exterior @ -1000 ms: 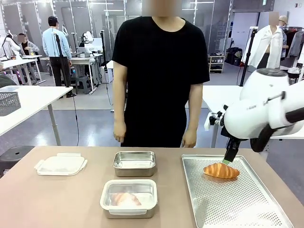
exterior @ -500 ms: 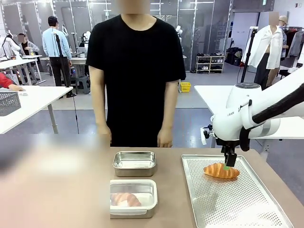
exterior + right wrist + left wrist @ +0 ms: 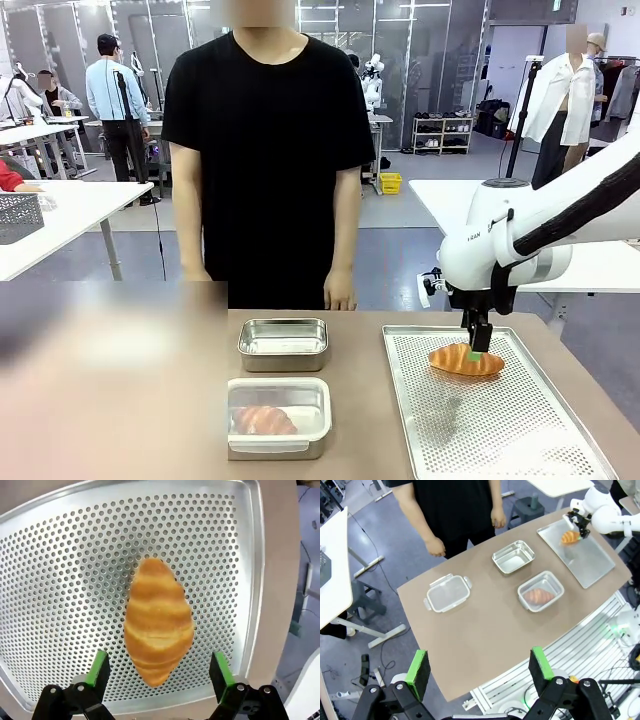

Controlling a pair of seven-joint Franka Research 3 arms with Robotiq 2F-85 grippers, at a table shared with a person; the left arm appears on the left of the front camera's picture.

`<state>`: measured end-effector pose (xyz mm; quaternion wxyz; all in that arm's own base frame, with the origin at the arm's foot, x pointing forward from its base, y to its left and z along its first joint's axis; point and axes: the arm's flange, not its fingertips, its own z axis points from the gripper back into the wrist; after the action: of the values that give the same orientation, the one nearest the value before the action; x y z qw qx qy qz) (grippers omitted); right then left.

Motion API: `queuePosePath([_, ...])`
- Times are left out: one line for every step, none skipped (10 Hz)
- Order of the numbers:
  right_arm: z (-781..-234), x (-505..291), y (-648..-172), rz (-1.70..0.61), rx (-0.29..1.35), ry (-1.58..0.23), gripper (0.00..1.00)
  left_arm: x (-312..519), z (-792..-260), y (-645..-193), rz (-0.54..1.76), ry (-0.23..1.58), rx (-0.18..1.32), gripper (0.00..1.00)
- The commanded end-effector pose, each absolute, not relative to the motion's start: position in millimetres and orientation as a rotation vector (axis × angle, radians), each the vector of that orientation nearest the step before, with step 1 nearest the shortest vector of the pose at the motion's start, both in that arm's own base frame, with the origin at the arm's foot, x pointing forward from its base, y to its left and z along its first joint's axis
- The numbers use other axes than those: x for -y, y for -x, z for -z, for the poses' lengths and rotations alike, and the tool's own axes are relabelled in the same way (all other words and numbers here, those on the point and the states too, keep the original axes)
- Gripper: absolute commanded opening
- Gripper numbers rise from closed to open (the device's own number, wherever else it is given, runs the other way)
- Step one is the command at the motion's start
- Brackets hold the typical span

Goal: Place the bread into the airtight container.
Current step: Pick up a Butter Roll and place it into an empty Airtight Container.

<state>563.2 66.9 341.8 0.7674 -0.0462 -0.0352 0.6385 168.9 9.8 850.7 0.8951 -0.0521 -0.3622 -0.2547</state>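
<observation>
A golden croissant-shaped bread [image 3: 158, 620] lies on the perforated metal tray [image 3: 60, 580]. My right gripper [image 3: 159, 670] hangs open just above it, one green pad to each side of its near end. In the front view the bread [image 3: 466, 360] sits at the tray's far end under the right gripper [image 3: 473, 348]. An empty steel container [image 3: 283, 343] stands mid-table. Nearer me, a second container [image 3: 270, 415] holds another bread. My left gripper [image 3: 479, 666] is open, high above the table's near edge, holding nothing.
A person in a black shirt [image 3: 265, 150] stands at the far side, hands [image 3: 342, 298] hanging just behind the table edge. In the left wrist view a clear lid [image 3: 447, 593] lies on the table left of the containers. The tray [image 3: 500, 430] has bare room toward me.
My right gripper has moved left and lower, settling over the bread on the tray. The person has stepped to the picture's left.
</observation>
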Motion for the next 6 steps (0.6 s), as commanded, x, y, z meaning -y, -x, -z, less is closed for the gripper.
queuePosePath([-339, -64, -570, -1.405, 0.060, 0.085, 1.00, -9, -852, -169, 0.528, 0.107, 0.752, 1.00])
queuePosePath([-333, -64, -571, -1.411, 0.063, 0.082, 1.00, -9, -852, -169, 0.528, 0.107, 0.752, 1.00])
queuePosePath([-328, -64, -572, -1.406, 0.066, 0.072, 1.00, -9, -852, -169, 0.528, 0.107, 0.752, 1.00])
queuePosePath([-321, -65, -574, -1.405, 0.069, 0.055, 1.00, -9, -852, -169, 0.528, 0.107, 0.752, 1.00])
queuePosePath([-315, -68, -574, -1.409, 0.062, 0.049, 1.00, -9, -852, -169, 0.528, 0.107, 0.752, 1.00])
queuePosePath([-309, -70, -574, -1.410, 0.057, 0.045, 1.00, -9, -852, -169, 0.528, 0.107, 0.752, 1.00])
